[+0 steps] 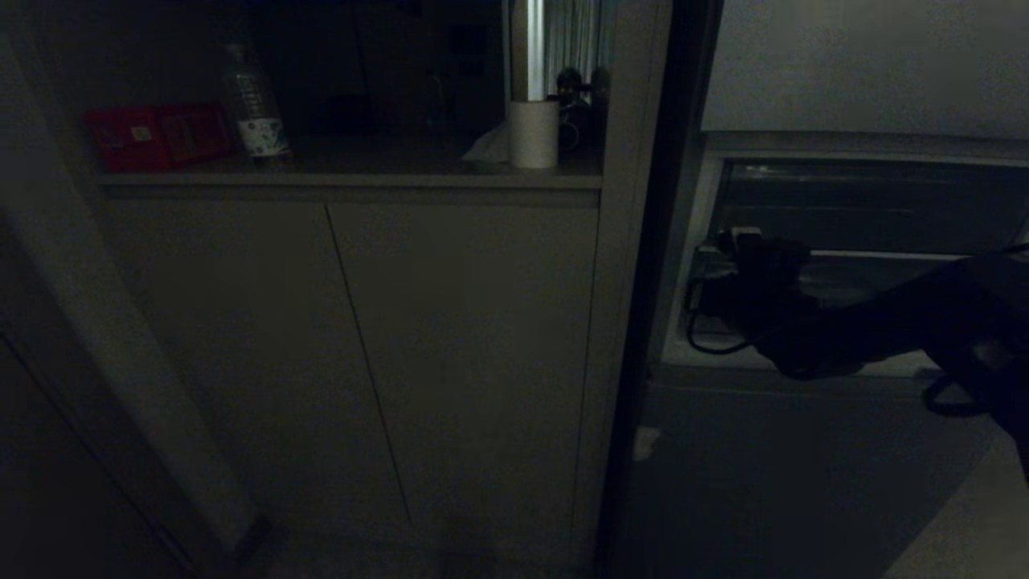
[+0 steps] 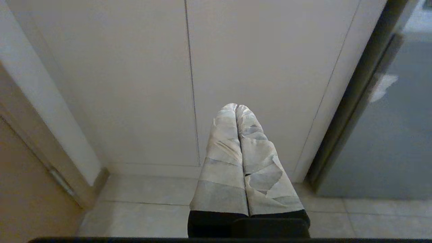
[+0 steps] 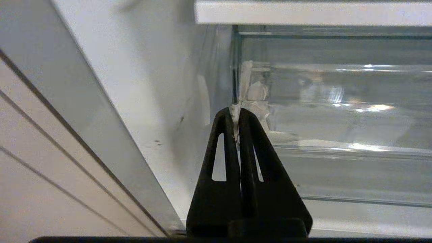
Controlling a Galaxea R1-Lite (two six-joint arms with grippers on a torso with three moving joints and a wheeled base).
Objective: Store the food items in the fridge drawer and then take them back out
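The fridge (image 1: pixel 804 466) stands at the right with its middle compartment open. Inside is the clear plastic fridge drawer (image 1: pixel 876 265) (image 3: pixel 337 101). My right arm reaches into the opening from the right. My right gripper (image 1: pixel 727 245) (image 3: pixel 236 113) is at the drawer's left end, shut on a whitish tape tab (image 3: pixel 250 91) stuck to the drawer's corner. No food items show in the part of the drawer that I see. My left gripper (image 2: pixel 236 106) is shut with nothing in it, parked low and facing the pale cabinet doors (image 2: pixel 256 67).
Left of the fridge, a counter (image 1: pixel 354 178) over pale cabinets carries a red package (image 1: pixel 157 135), a clear bottle (image 1: pixel 256 108) and a white paper roll (image 1: pixel 533 133). The white inner fridge wall (image 3: pixel 152 101) is close beside my right gripper. Tiled floor (image 2: pixel 141 202) lies below.
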